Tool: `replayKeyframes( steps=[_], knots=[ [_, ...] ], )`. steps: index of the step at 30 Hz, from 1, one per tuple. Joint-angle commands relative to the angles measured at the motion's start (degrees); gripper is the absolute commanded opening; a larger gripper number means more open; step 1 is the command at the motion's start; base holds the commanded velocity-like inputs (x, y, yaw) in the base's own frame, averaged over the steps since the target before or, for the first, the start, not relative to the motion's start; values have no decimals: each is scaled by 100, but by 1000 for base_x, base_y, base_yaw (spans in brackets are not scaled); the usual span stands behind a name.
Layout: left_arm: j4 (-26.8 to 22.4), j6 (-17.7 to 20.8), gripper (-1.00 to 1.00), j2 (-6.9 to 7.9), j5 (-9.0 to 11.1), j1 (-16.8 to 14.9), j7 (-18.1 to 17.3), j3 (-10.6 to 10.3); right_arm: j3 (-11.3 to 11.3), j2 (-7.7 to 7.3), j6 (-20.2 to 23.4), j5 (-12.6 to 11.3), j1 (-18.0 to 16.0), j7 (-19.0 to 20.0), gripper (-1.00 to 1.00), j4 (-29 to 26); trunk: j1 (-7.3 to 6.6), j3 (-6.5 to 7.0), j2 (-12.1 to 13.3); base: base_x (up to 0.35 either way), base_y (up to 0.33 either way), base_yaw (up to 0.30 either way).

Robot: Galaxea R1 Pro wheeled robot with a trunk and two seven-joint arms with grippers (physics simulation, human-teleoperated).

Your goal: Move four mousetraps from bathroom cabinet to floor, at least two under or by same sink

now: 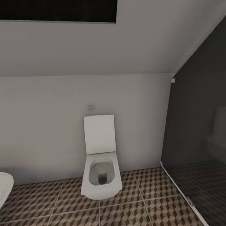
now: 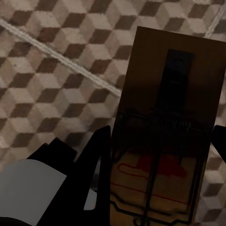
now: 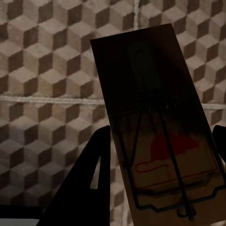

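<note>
Above the bathroom floor (image 2: 52, 70), each hand (image 2: 162, 155) (image 3: 162, 155) grips a mousetrap (image 2: 165, 122) (image 3: 155, 122).

Cube-patterned bathroom floor (image 1: 155, 202), brown, beige, white tiles, pale grout lines. White toilet (image 1: 100, 178) against back wall above it. Beyond both grippers' fingers, same tiling.

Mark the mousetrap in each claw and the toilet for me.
Left claw's mousetrap (image 2: 165, 136), left wrist view, on the spring wire.
Right claw's mousetrap (image 3: 150, 122), right wrist view, mid-plate.
Toilet (image 1: 101, 173), head view, on the bowl.
</note>
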Motion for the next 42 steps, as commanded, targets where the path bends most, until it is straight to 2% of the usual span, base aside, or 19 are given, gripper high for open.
replayKeyframes(
  steps=[1,12,25,31,34,35,36,38,39,42],
  knots=[
    [-4,-11,-100,-1,14,-2,57,-49,49,3,9,-59,-5,-3,-100,7,-1,-6,-3,0,-25,220],
    [-4,-13,-100,0,19,-2,57,-46,49,3,8,-59,-5,-2,-100,7,-1,-6,-3,0,-7,232],
    [-4,-25,-100,-2,43,-2,67,-49,39,3,8,-67,-5,-2,-100,7,-1,-6,-3,0,0,26],
    [-46,20,-100,52,-119,-11,126,-124,1,-6,91,-99,-5,-60,-100,5,-1,-6,-3,0,0,0],
    [-288,126,-100,260,-761,-58,144,-219,-8,1,101,-88,-5,-178,-100,-15,-1,-6,-3,0,0,0],
    [-331,170,-100,303,-893,-79,144,-225,-9,2,102,-88,-5,-194,-100,-25,-1,-6,-3,0,0,0],
    [-428,287,-100,391,-1153,-105,133,-233,-7,-1,103,-87,-5,-226,-100,-52,-1,-6,-3,0,0,0],
    [-564,414,-100,465,-1390,-122,129,-239,-8,-5,106,-88,-5,-252,-100,-100,-1,-6,-3,0,0,0],
    [-728,515,-100,525,-1587,-134,130,-242,-11,-13,109,-90,-4,-271,-100,-183,-1,-6,-3,0,0,0],
    [-1038,636,-100,627,-1833,-155,135,-246,-24,-33,111,-97,5,-348,-100,-425,-1,-6,-3,0,0,0]
  ],
)
